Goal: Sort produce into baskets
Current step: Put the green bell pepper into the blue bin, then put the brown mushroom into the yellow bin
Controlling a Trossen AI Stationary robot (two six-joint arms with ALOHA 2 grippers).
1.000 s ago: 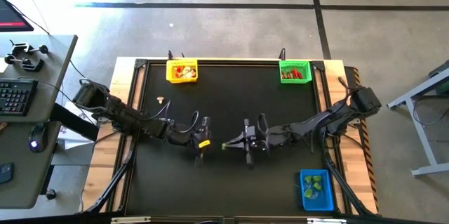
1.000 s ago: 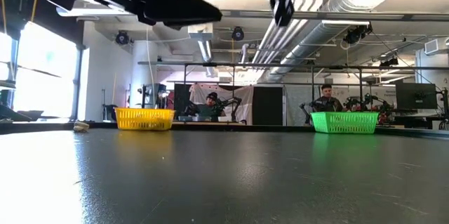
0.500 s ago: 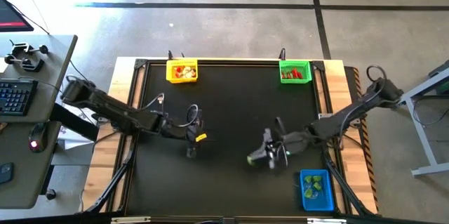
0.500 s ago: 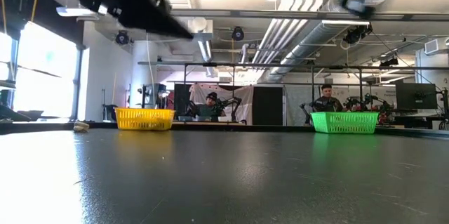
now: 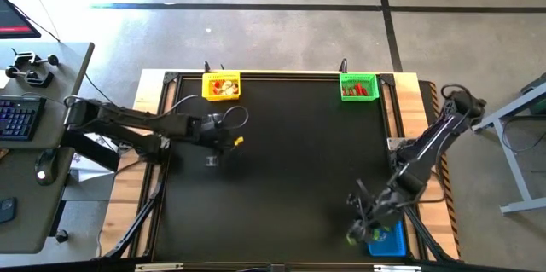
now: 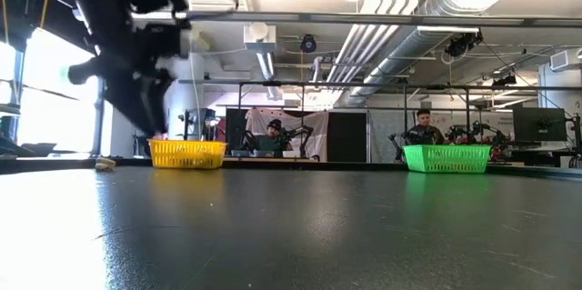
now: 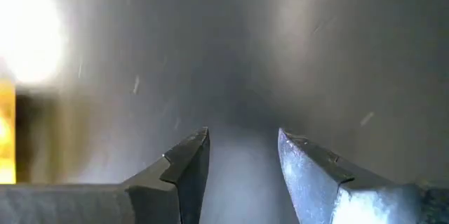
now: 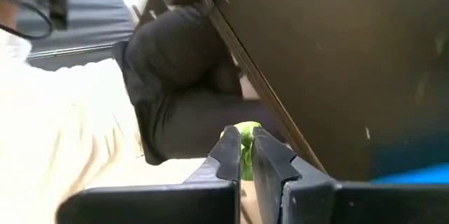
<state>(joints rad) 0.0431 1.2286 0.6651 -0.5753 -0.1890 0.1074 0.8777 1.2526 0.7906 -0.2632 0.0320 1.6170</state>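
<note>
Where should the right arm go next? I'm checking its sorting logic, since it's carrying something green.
Probably a short shift over the blue basket, then open. The right gripper pinches a green piece at that basket's edge. The left gripper hangs open and empty.

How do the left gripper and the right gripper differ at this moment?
The left gripper is open and empty; the right gripper is shut on a green piece. The left is over the mat near the yellow basket; the right is beside the blue basket. Both are dark two-finger grippers.
</note>
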